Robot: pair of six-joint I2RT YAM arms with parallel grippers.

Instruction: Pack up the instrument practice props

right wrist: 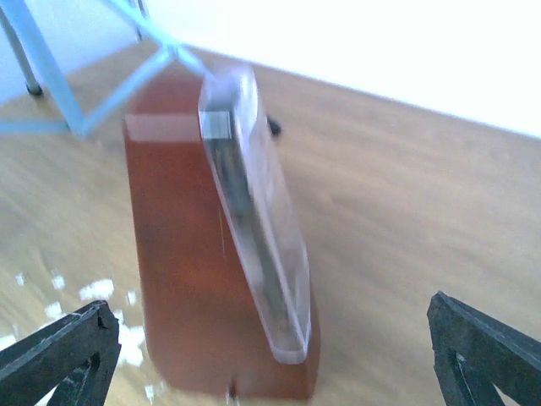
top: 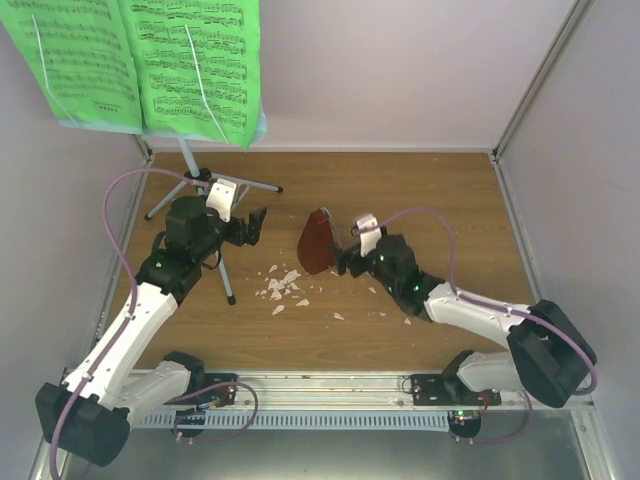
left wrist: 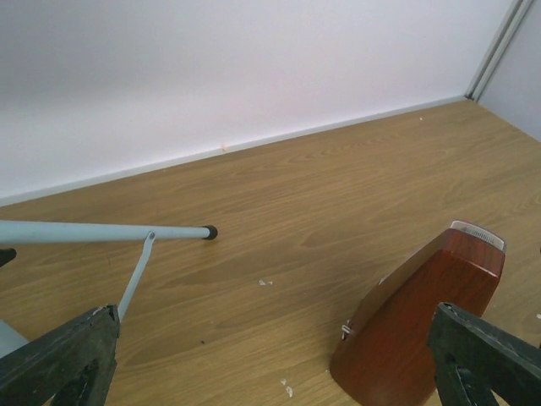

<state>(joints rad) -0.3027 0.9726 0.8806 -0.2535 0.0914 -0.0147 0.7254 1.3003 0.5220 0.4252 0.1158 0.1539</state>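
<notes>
Between the right jaws, spread wide and touching nothing: reddish-brown metronome [right wrist: 220, 254], standing on the tabletop [right wrist: 423, 194], outline blurred. Ahead of the left jaws, equally spread and empty: one leg of the music stand [left wrist: 101, 232], its near end cropped. Stand's desk mostly hidden behind green sheet music [top: 195, 65], itself cut off at top. White crumbs [top: 283, 285] near the right jaws.

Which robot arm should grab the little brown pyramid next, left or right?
The right one, I'd say. Its open right gripper sits right beside the metronome, which shows dead ahead in its wrist view. The left gripper is open too, but farther off, by the music stand legs.
</notes>
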